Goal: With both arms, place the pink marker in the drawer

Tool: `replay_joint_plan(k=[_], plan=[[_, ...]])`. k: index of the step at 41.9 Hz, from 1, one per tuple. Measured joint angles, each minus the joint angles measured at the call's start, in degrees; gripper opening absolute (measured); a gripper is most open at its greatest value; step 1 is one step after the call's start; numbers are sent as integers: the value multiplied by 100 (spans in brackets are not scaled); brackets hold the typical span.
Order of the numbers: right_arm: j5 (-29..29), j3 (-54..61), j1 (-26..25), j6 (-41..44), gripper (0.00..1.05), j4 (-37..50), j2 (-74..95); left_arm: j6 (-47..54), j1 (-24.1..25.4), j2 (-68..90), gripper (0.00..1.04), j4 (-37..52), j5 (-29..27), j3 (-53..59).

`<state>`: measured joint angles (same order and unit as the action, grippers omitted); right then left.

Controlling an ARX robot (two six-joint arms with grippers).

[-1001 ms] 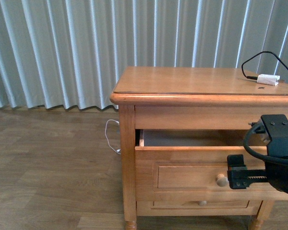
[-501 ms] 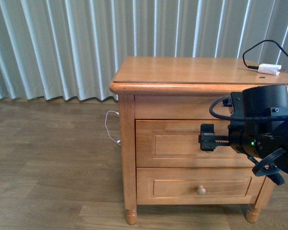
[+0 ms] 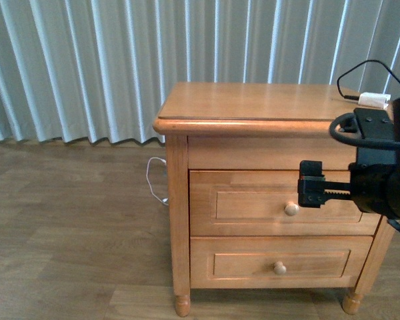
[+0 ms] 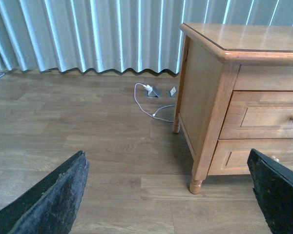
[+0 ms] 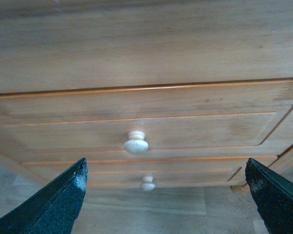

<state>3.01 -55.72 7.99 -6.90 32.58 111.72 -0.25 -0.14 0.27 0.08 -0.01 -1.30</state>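
Scanning left to right: you are looking at curtain, bare wood floor, then the nightstand (image 3: pixel 253 100).
Left gripper (image 4: pixel 168 195): you are seeing it only in its own wrist view, fingers spread wide with nothing between them, hanging out over the floor, well apart from the nightstand's left side.
Drawer (image 3: pixel 253 203): the upper one is sitting fully shut, front flush with the frame; whatever is lying inside is hidden from you.
Knob (image 3: pixel 291 209): it is lying just beside the right gripper, slightly lower and toward the robot's left.
Lower drawer (image 3: pixel 267 263): also shut.
Right gripper (image 3: pixel 312 193): you are holding it wide and empty, facing the drawer front; in its wrist view the knob (image 5: pixel 136 143) is sitting between the two fingers, not touched.
Nearer arm: the right one, by a wide margin.
Pink marker: you are not seeing it in any view; its place and long axis cannot be told.
Nightstand top, far right: a white plug (image 3: pixel 375 100) with a black cable (image 3: pixel 360 70) is lying there.
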Motion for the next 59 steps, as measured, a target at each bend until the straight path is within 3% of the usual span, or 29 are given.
replay_joint_plan(k=[10,20,29,33,37,42,51,59], plan=[[-581,1755,-136,-109,96,-1305,-3001,0,0,0,99,0,2,0],[-758,2253,-415,-240,96,-2955,-5665,0,0,0,99,0,0,0],[-728,2374,-424,-225,96,-3082,-6308,0,0,0,99,0,2,0],[-46,2946,-356,184,84,-1799,-6345,0,0,-2,99,0,0,0],[50,3519,-415,437,69,-876,-6553,0,0,-2,99,-2,0,0],[-254,3947,-754,579,48,-619,-6920,0,0,-2,99,-4,0,0],[-275,4618,-785,651,3,-597,-7525,0,0,-2,99,-4,0,0],[-278,4937,-787,667,1,-752,-7995,0,0,-2,99,-4,0,0]])
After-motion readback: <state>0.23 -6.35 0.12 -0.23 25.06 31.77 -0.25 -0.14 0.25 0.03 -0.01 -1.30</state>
